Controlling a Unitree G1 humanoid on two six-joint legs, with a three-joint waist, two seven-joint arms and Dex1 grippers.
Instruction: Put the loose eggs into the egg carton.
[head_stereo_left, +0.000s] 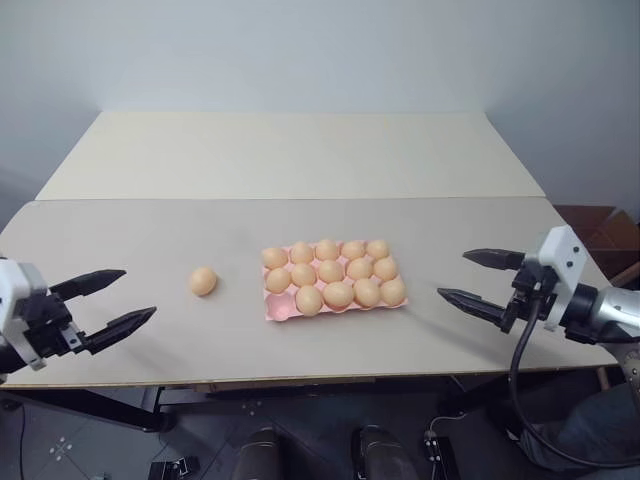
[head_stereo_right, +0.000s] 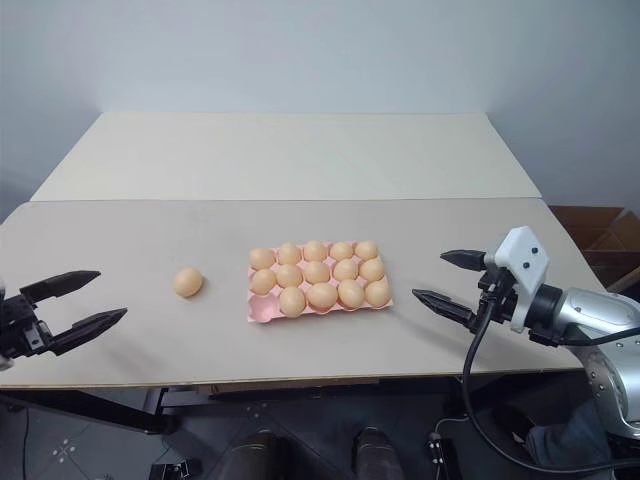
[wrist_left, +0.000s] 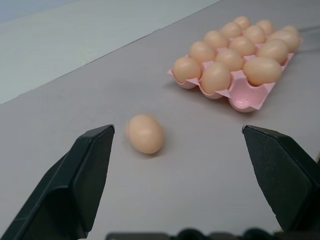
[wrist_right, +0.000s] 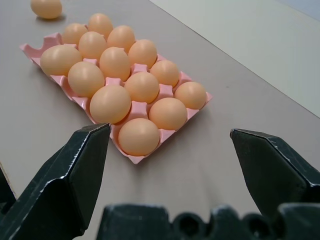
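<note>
My left gripper (head_stereo_left: 110, 302) hangs over the table's near left edge, jaws wide and empty; my right gripper (head_stereo_left: 478, 278) hovers at the near right, likewise spread and holding nothing. One loose egg (head_stereo_left: 203, 281) lies on the table (head_stereo_left: 300, 160) between my left gripper and the pink egg carton (head_stereo_left: 277, 308), just left of the carton; fourteen eggs sit in its cups and the near-left corner cup looks free. I judge the egg light, smooth, slippery and easily cracked, and prone to rolling; I'd take it across its narrow middle, squeezing gently.
</note>
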